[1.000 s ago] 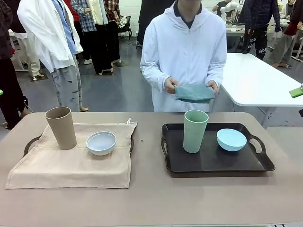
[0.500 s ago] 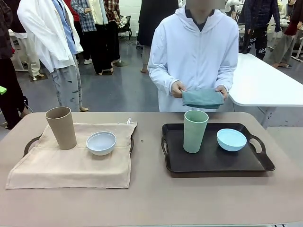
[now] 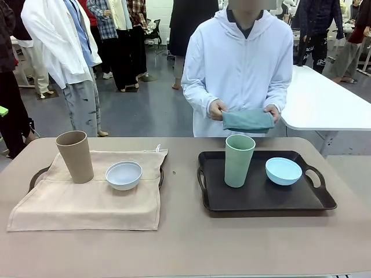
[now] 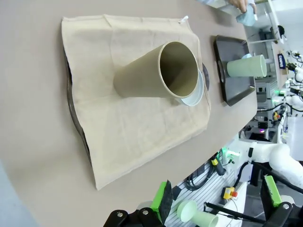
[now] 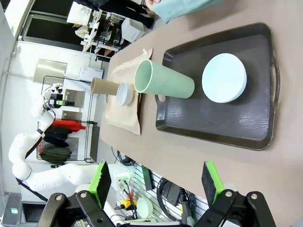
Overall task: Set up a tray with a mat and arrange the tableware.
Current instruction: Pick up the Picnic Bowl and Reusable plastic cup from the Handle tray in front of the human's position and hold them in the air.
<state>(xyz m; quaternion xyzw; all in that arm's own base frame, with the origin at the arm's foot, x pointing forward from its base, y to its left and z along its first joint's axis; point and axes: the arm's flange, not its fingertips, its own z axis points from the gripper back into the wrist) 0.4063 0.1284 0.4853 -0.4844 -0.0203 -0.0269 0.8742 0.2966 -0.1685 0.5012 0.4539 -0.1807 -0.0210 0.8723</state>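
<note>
- Beyond the far edge the room is crowded with dressed mannequins. The long brown table itself is tidy.
- Front view, robot's left: a beige cloth mat lies over a covered tray, of which little more than a handle shows. The tall tan tapered cup and the small white round bowl stand upright on the mat, near each other.
- Front view, robot's right: the dark brown handled tray has no mat. It carries the tall pale green tapered cup and the small light blue round bowl, close but apart. Across the table, the person's hands hold a folded teal cloth.
- Left wrist view: the left gripper hangs high beside the beige mat. Its green pads are spread wide with nothing between them.
- Right wrist view: the right gripper hovers beside the dark tray, with its fingers wide apart and empty.
- The step in hand looks like getting the teal cloth under the right-hand tableware. I would clear the green cup first, gripping its wall around the middle, since a tall taper tips easily. It should go down on bare table, well apart from the tray.
- The blue bowl is best pinched at its rim and lifted straight up, which leaves the tray free for the cloth.
</note>
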